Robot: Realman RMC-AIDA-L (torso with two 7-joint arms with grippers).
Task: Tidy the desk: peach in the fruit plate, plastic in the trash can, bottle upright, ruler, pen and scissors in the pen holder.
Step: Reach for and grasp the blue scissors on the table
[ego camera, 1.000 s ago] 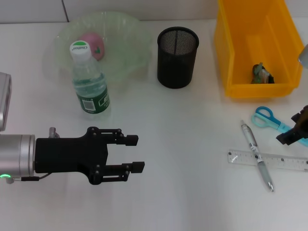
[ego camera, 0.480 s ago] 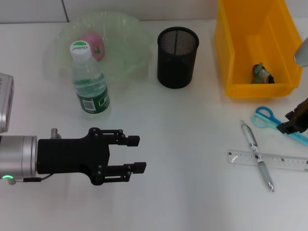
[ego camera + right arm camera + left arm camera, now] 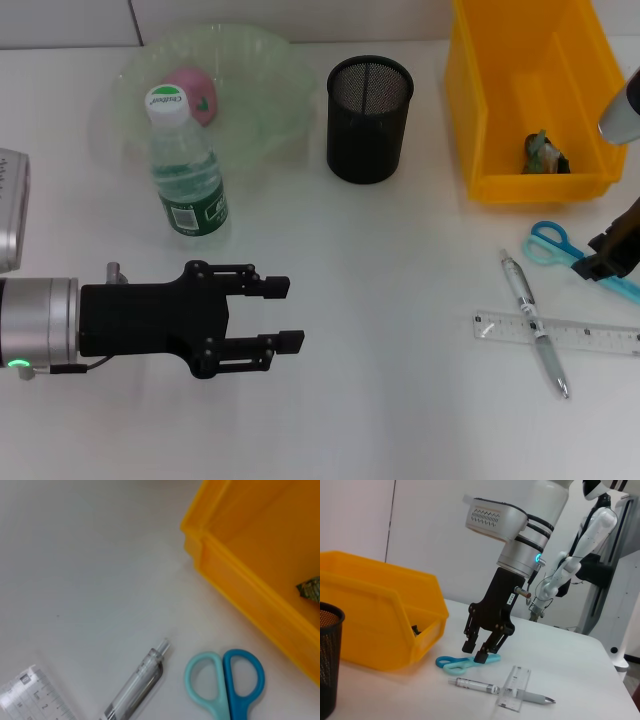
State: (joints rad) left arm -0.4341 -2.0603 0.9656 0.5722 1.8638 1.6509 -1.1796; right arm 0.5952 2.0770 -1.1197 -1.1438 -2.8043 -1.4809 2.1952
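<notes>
Since a second ago the right gripper [image 3: 612,262] has lowered a little and shifted away from the desk's right edge, sitting now over the scissors' blades; left gripper [image 3: 285,315] barely changed.

Near edge: left gripper hovers over bare desk [image 3: 400,420] by the near-left corner, fingers parted about halfway, holding nothing. Looks idle.

Near right: ruler [image 3: 555,333] lies flat, parallel to the near edge, with the pen [image 3: 534,324] lying crosswise under it. Just beyond them, the scissors [image 3: 552,245], teal and blue handles pointing away from the right edge. Left wrist view shows the right gripper [image 3: 481,651] with fingers spread a little, tips straddling the blades at desk level, nothing gripped yet.

Middle: bottle [image 3: 185,170] already upright, left of centre. Pen holder [image 3: 369,118] stands empty at centre.

Far: peach [image 3: 192,95] in the fruit plate [image 3: 270,90], far left. Plastic scrap [image 3: 543,152] in the yellow bin [image 3: 480,120], far right.

Risks, as I judge them: blades lie flat and thin, so closing fingers may skid over them or pinch only one blade, letting the scissors swing open on lifting. A nudge could also push them against the pen, rolling it out from under the ruler.
</notes>
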